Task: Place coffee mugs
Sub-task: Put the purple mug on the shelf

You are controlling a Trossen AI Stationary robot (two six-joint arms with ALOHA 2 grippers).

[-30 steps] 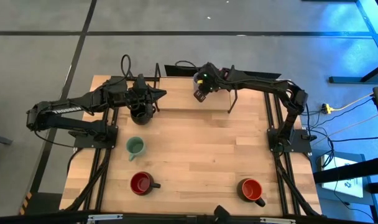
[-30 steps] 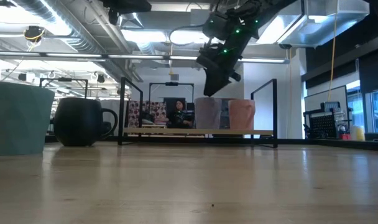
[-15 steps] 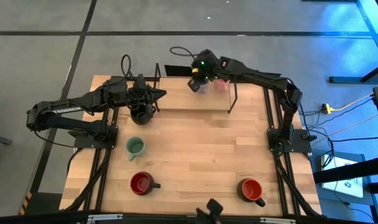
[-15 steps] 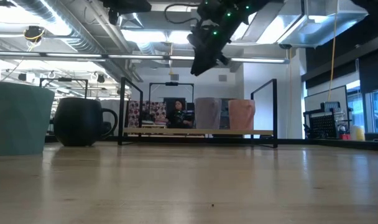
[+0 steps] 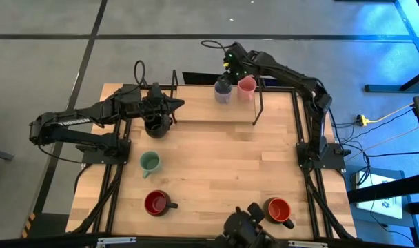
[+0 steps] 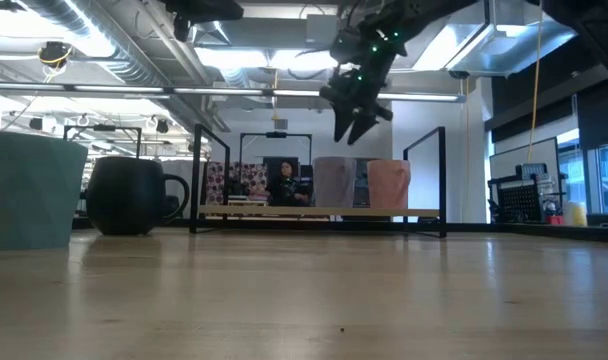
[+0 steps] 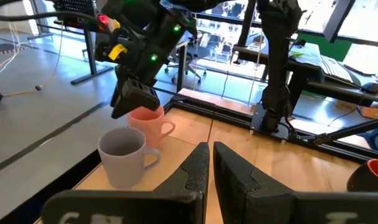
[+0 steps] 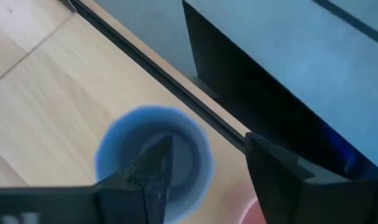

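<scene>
The lavender mug and the pink mug stand side by side on a low wooden shelf at the table's far edge. My right gripper hangs open above the lavender mug, touching nothing; the low view shows it clear above both mugs. My left gripper is shut and hovers by the black mug, which stands on the table. The pale green mug and two red mugs sit nearer.
Black frame posts stand at the shelf's two ends. A dark thing shows at the table's near edge between the red mugs. Bare wood lies in the table's middle. A person sits far back in the room.
My right gripper has risen off the lavender mug and moved toward the table's far edge; the mug stays on the shelf beside the pink one. More of the dark thing has come into view at the near edge. The left arm has kept still.
</scene>
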